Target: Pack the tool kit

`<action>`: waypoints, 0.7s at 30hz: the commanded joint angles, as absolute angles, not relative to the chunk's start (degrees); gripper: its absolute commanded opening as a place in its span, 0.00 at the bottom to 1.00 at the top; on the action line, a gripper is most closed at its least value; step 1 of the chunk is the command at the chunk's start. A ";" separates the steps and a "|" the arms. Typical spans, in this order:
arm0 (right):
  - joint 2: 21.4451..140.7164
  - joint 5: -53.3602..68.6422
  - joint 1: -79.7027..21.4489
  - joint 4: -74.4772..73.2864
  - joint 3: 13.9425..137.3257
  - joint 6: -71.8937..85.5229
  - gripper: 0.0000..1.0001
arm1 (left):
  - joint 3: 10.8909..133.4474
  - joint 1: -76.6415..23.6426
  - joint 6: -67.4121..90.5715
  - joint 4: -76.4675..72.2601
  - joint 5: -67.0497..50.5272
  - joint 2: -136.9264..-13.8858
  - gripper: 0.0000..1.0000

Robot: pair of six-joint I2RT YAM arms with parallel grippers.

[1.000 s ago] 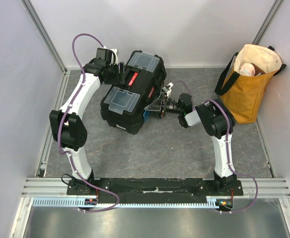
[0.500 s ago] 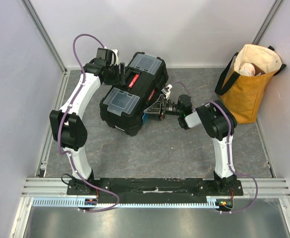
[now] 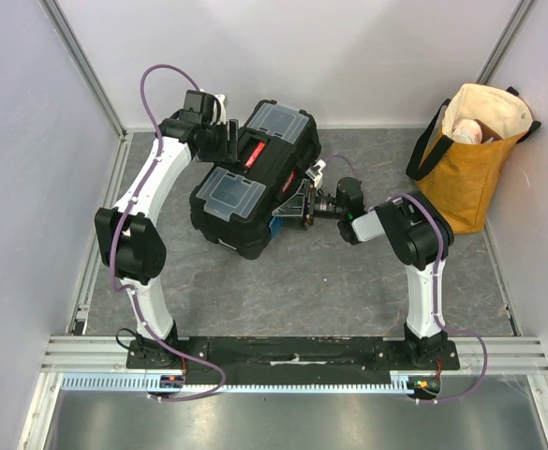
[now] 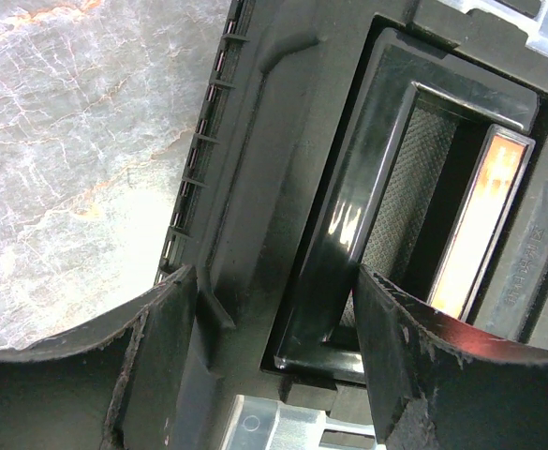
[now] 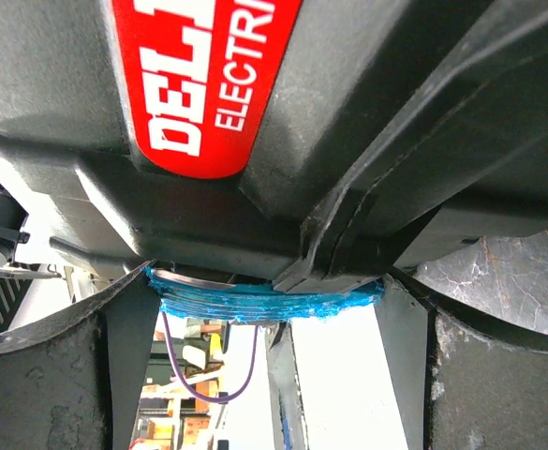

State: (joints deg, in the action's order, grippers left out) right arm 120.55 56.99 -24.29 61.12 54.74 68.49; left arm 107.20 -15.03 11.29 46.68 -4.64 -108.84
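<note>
The black toolbox [image 3: 250, 183] lies closed on the table, left of the middle, its two clear lids [image 3: 231, 187] facing up. My left gripper [image 3: 229, 141] is at the far side by the red handle panel [image 3: 252, 150]. In the left wrist view its jaws [image 4: 274, 347] clamp the black wall beside the handle recess [image 4: 414, 187]: one finger is outside and one inside. My right gripper [image 3: 292, 202] is at the box's right side. In the right wrist view its fingers [image 5: 114, 356] touch both ends of the blue latch [image 5: 264, 300], under the red label [image 5: 208, 84]. No loose hand tools show.
A mustard-yellow tote bag [image 3: 470, 155] stands at the back right with a pale bundle inside. White walls enclose the grey table [image 3: 302, 281]. A metal rail [image 3: 292, 352] runs along the near edge by the arm bases.
The toolbox has shifted and turned slightly to the right, with both grippers staying on it. The right arm's elbow has moved a little to the right.
</note>
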 commanded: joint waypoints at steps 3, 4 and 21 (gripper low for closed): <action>114.61 62.31 -23.38 77.16 53.88 69.69 0.73 | 109.07 -15.47 13.45 48.69 -5.54 -110.74 0.72; 114.52 62.14 -23.29 77.43 53.44 69.70 0.73 | 109.16 -15.47 13.45 48.69 -5.45 -110.92 0.72; 107.23 60.91 -23.11 58.21 54.66 61.71 0.73 | 110.83 -15.47 12.83 48.78 -6.59 -111.80 0.72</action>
